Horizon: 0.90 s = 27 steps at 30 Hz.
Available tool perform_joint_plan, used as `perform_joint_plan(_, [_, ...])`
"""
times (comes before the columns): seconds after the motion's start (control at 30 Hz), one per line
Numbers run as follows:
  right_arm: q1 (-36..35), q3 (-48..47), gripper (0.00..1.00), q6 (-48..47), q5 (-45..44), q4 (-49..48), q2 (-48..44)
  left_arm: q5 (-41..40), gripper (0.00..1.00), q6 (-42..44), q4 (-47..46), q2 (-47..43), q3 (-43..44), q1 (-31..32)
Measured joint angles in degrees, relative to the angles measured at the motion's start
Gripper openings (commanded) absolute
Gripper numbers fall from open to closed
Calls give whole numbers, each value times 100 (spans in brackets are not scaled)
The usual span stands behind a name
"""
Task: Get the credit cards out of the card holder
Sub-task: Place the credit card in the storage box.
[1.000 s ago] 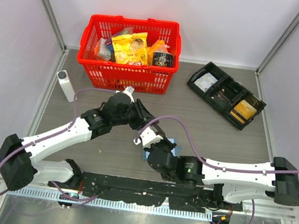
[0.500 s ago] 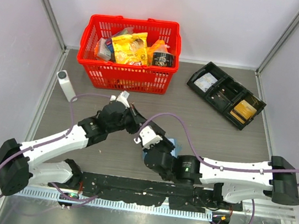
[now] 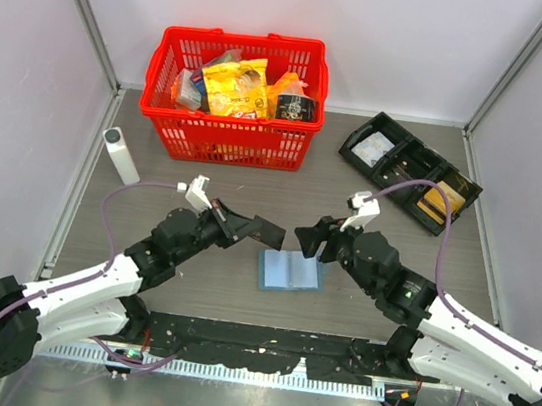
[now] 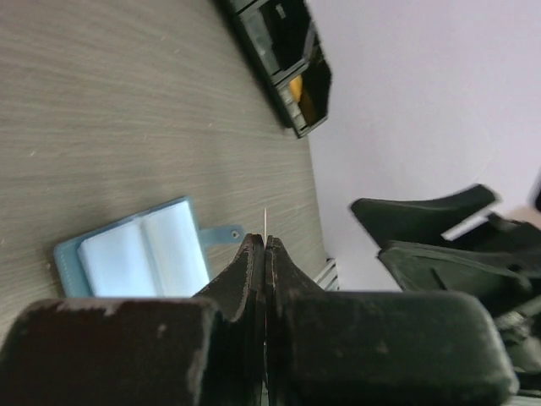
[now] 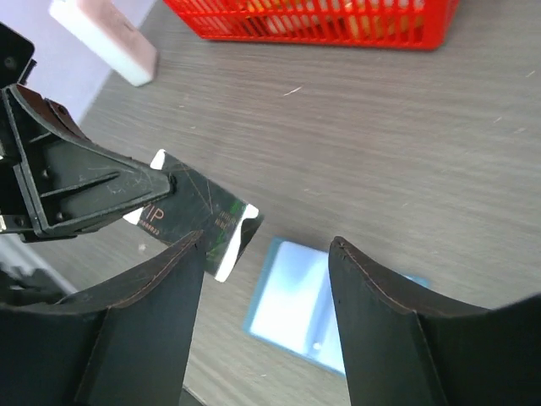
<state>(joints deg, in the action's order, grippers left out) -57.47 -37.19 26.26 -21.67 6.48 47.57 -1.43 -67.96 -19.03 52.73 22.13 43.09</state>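
Note:
The card holder [image 3: 290,270] lies open and flat on the table, blue with a pale inside, also seen in the wrist views [image 4: 139,254] [image 5: 292,304]. Just above and left of it, my left gripper [image 3: 250,228] is shut on one of the credit cards [image 3: 268,231]. This card is dark, with "VIP" lettering [image 5: 199,216]. The left wrist view shows only its thin edge [image 4: 266,222] sticking out of the closed jaws [image 4: 265,245]. My right gripper [image 3: 304,240] hangs open and empty, facing the card from the right, its fingers [image 5: 389,321] spread above the holder.
A red basket [image 3: 228,136] of snack packs stands at the back. A black compartment tray [image 3: 412,172] at the back right holds a tan-gold item [image 3: 443,199]. A white cylinder [image 3: 118,153] stands at the left edge.
Both grippers were bunched over the card holder. The right one has opened and swung back right; the left has shut on the card and drawn it left, uncovering the holder.

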Motion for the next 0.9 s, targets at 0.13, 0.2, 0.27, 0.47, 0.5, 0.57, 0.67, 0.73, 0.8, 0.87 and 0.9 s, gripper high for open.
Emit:
perform_joint_plan(0.13, [396, 800, 66, 822, 844, -951, -269, -4, 0, 109, -654, -151, -212, 0])
perform_joint_plan(0.2, [448, 1147, 66, 1185, 1158, -1443, -260, 4, 0, 120, -960, -164, -247, 0])
perform_joint_plan(0.27, [476, 1427, 65, 1521, 1381, -1902, -216, 44, 0, 111, -1248, -164, -271, 0])
perform_joint_plan(0.47, [483, 1591, 63, 2092, 1766, -3110, 103, 289, 0, -48, -1867, -140, -317, 0])
perform_joint_plan(0.5, [485, 1626, 62, 2153, 1814, -3333, 111, 341, 0, -79, -1928, -122, -317, 0])
perform_joint_plan(0.57, [507, 1709, 58, 2269, 1871, -3718, 111, 435, 0, -153, -2039, -85, -317, 0])
perform_joint_plan(0.67, [557, 1788, 52, 2387, 1926, -4063, 111, 516, 0, -258, -2157, -72, -321, 0])
perform_joint_plan(0.73, [603, 1825, 44, 2459, 1967, -4247, 131, 575, 0, -328, -2234, -72, -323, 0])
perform_joint_plan(0.8, [647, 1847, 33, 2527, 2013, -4437, 181, 627, 0, -374, -2284, -66, -321, 0])
perform_joint_plan(0.87, [688, 1880, 20, 2601, 2033, -4594, 232, 675, 0, -404, -2334, -44, -321, 0])
perform_joint_plan(0.9, [708, 1904, 10, 2629, 2035, -4645, 243, 686, 0, -411, -2358, -33, -321, 0])
